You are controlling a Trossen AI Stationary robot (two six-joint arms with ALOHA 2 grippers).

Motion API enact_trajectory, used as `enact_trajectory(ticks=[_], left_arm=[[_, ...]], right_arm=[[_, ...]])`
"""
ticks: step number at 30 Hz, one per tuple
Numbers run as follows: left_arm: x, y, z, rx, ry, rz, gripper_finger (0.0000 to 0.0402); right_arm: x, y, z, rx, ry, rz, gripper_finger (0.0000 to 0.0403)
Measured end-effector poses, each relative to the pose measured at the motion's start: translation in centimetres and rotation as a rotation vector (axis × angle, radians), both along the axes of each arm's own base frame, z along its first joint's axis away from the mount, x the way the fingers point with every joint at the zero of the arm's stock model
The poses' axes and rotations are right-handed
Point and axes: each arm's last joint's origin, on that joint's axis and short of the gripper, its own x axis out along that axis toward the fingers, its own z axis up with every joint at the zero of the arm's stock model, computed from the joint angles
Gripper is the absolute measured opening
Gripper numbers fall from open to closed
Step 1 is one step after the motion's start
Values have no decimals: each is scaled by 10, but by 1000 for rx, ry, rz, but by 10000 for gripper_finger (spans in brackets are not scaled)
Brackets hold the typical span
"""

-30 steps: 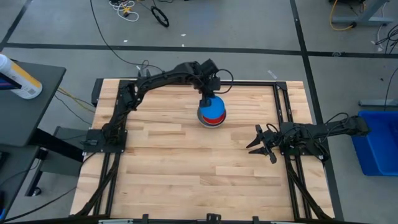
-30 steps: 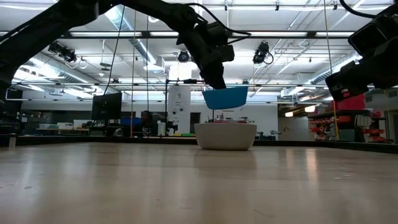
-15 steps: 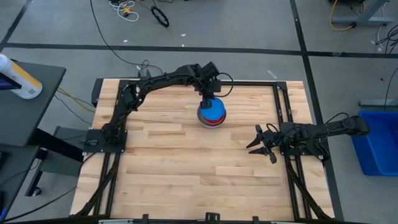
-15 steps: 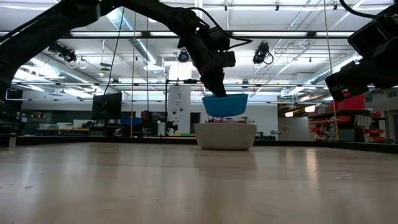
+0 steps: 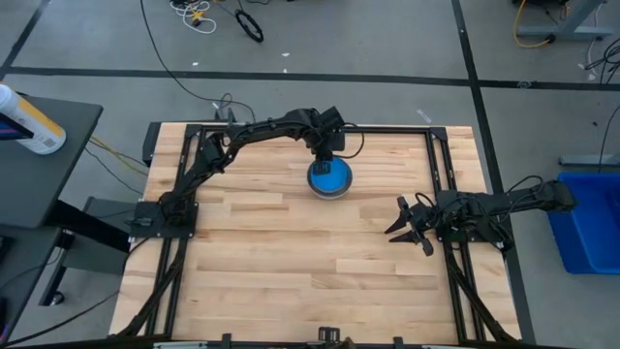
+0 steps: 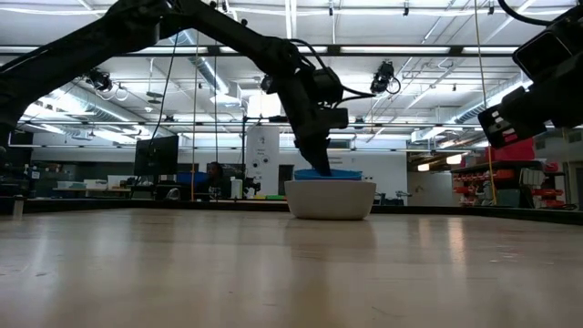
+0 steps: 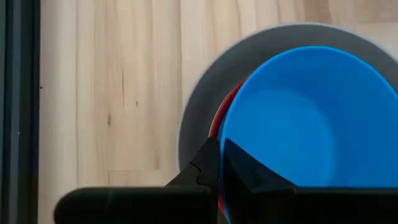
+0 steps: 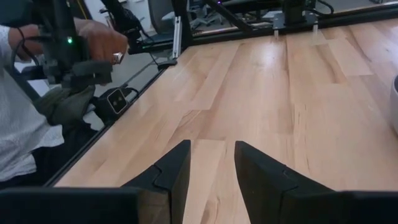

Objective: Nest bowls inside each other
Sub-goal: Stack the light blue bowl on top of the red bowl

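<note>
A stack of bowls stands on the far middle of the table, with the grey bowl (image 5: 329, 190) (image 6: 330, 199) outermost. A sliver of a red bowl's rim (image 7: 215, 126) shows inside it. The light blue bowl (image 5: 330, 177) (image 7: 292, 118) lies uppermost in the stack, its rim (image 6: 335, 173) just above the grey rim. My left gripper (image 5: 325, 160) (image 7: 221, 155) is shut on it from the far side. My right gripper (image 5: 399, 221) (image 8: 211, 165) hovers open over the table's right part, with nothing between its fingers. My left gripper pinches the light blue bowl's rim (image 7: 222, 142) on its far side, one finger (image 7: 245, 171) inside the bowl and one (image 7: 202, 168) outside. The fingers slant steeply down from the far side. The bowl sits upright, sunk into the stack; whether it rests there I cannot tell.
Black frame rails (image 5: 441, 145) run along the table's left, right and far edges. A blue bin (image 5: 586, 218) stands off the right edge and a side table with a bottle (image 5: 29, 121) off the left. Off the near edge a person (image 8: 37, 93) holds a device.
My left gripper has gone down with the light blue bowl. The bowl hung clear above the stack a second ago; now it is sunk into it and covers the red bowl, only its rim showing above the grey one.
</note>
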Motion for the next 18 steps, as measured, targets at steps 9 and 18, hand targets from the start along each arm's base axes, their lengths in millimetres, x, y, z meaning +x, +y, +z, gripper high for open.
enact_trajectory(ticks=[9, 18], left_arm=[[-1, 1, -1, -17, 7, 2, 12], [3, 0, 5, -63, -61, -24, 128]], right_arm=[[0, 0, 0, 3, 2, -2, 134], [0, 0, 0, 23, 10, -7, 132]])
